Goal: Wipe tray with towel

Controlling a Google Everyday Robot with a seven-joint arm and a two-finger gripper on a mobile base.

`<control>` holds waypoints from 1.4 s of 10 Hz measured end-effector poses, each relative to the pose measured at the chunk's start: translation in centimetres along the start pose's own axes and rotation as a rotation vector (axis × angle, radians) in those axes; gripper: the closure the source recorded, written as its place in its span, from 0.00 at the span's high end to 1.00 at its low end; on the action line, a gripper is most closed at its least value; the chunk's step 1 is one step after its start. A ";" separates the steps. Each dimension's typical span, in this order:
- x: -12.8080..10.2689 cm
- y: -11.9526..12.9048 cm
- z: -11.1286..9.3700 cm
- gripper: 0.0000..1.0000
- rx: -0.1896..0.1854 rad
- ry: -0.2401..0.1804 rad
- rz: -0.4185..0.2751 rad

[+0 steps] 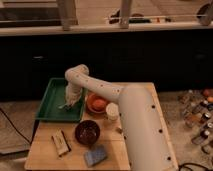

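Claw [70, 101] clamps the towel [65, 105] down inside the tray [49, 113].

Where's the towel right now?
In the camera view, the towel lies inside the green tray, toward its right side, held under the shut tool, just left of the orange bowl.

You see orange bowl [97, 104] mid-table, something orange inside. White cup [112, 111] just beside it, front-right. Dark maroon bowl [87, 132] nearer front edge. Blue-grey sponge [95, 156] right at front. Tan block [61, 142] lies left of sponge. Wooden table [42, 157] under all. Bottle cluster [197, 112] far right.
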 end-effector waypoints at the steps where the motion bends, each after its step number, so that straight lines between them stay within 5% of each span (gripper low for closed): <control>1: 0.4 -0.1 -0.2 0.00 -0.004 0.010 0.004; 7: 1.3 -3.2 0.0 0.00 -0.006 0.032 -0.060; 11: -2.5 -6.2 2.4 0.00 -0.050 -0.013 -0.196; 14: -4.4 -4.4 3.8 0.00 -0.104 -0.053 -0.248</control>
